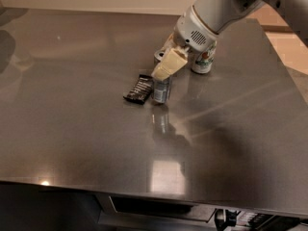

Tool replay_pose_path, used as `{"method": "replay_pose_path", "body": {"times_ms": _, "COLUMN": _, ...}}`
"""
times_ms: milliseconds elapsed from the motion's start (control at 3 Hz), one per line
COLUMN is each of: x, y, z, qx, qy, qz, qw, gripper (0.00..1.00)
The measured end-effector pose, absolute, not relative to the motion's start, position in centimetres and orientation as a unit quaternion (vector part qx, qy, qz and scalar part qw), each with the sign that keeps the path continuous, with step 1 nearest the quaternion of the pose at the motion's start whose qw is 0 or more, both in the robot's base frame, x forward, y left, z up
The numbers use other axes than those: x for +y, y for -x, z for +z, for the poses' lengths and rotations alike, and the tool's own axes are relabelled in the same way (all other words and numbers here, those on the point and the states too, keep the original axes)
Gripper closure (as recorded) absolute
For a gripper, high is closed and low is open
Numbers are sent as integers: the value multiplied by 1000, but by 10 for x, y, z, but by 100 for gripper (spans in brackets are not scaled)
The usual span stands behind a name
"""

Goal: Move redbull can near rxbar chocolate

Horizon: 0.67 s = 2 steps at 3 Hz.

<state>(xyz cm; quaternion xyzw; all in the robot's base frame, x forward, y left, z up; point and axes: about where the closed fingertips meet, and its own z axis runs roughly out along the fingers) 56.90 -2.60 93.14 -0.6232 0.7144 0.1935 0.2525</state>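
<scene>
The redbull can (161,89), slim and silver with blue-grey panels, stands upright on the steel table (72,129), right beside the rxbar chocolate (139,89), a flat black bar lying just to its left. My gripper (166,64) comes down from the upper right and is opening around the redbull can's upper part; a cream-coloured finger (168,65) covers the can's top. The can's base looks to be at the table surface.
A shorter white-and-green can (202,60) with a red mark stands behind and to the right, partly hidden by my arm (216,8). The table's front edge runs along the bottom, its right edge near the floor at right.
</scene>
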Motion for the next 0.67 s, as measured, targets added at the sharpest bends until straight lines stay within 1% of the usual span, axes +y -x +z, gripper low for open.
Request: {"method": "replay_pose_path", "body": {"times_ms": 667, "x": -12, "y": -574, "z": 916, "qx": 713, "qy": 635, "qz": 183, "qw": 234, "gripper": 36}}
